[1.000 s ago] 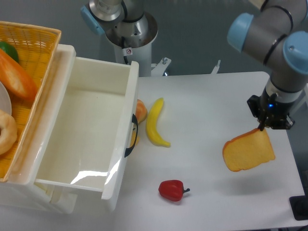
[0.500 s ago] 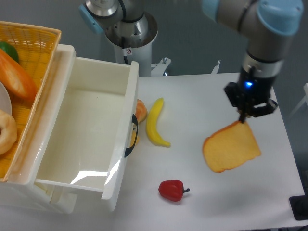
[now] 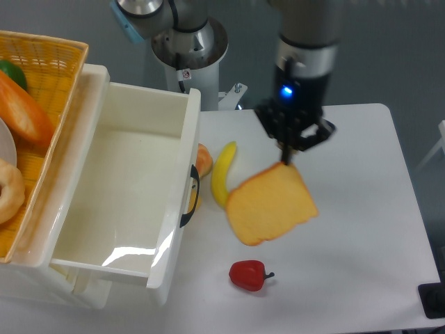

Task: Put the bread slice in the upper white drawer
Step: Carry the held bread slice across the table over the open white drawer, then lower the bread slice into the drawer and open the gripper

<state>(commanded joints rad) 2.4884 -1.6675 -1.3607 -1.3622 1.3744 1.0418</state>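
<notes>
Over the last second the arm has swung well leftward across the counter, carrying the bread slice from the far right edge to a spot near the middle, and the slice now hangs in the air partly in front of the lower end of the banana. The pincer is pinching the slice by its top crust corner, so the slice dangles below it, tilted, with its rounded end pointing down and left toward the red pepper that lies on the counter beneath. That puts the slice just short of the upper white drawer, which stands pulled open with its dark curved handle facing the slice and its inside bare. Judging by this, the carry is most of the way done: what remains is to bring the slice over the drawer's front wall, which seems to call for enough height to pass the rim, and then let go inside. A peach-coloured fruit sits tucked against the drawer front by the handle, and the yellow woven basket with a donut stands behind the drawer at left. As for writing, a small white sticker with a red mark shows on the robot base, too small to read; a blue light glows on the wrist.
</notes>
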